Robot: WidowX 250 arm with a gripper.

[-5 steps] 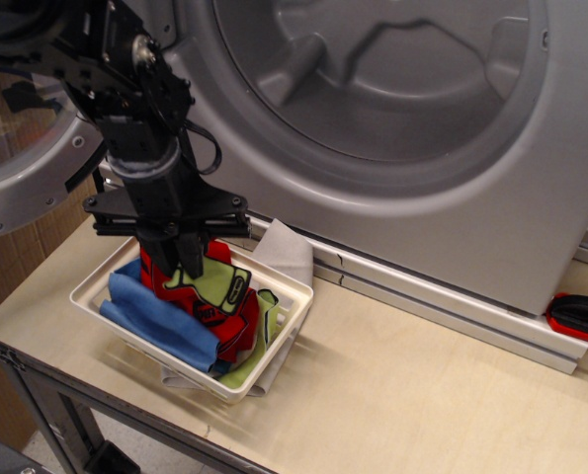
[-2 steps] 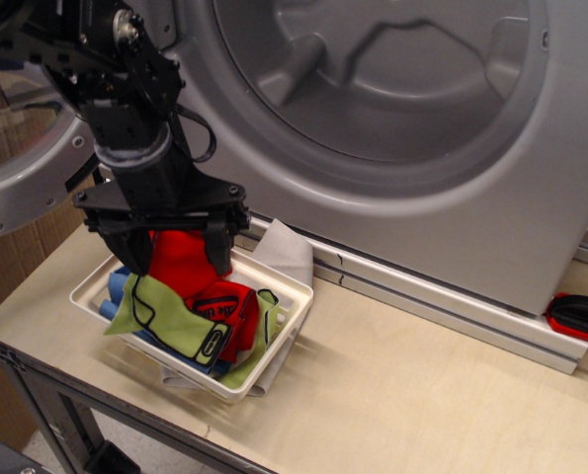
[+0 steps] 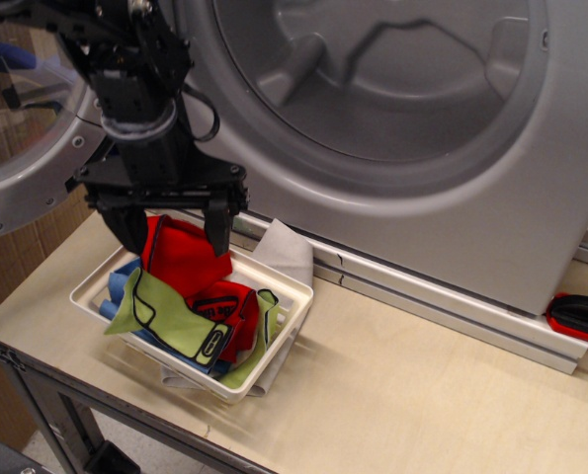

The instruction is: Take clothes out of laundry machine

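Note:
The lime-green cloth (image 3: 167, 318) with black piping lies draped over the front of the white tray (image 3: 292, 288), on top of a red piece (image 3: 185, 255) and a blue piece (image 3: 126, 284). My gripper (image 3: 175, 229) hangs just above the tray with its two black fingers spread wide and red cloth showing between them. The silver-grey laundry machine (image 3: 491, 197) stands behind, its door (image 3: 22, 163) swung open to the left, and its ribbed drum (image 3: 373, 69) shows no clothes.
A grey cloth (image 3: 286, 252) sticks out behind and under the tray. A red and black object (image 3: 580, 316) lies at the far right by the machine's base rail. The wooden table's front edge (image 3: 106, 400) runs close below the tray.
The gripper let go of the lime-green cloth, which dropped onto the front of the tray. The gripper opened and has risen a little above the tray.

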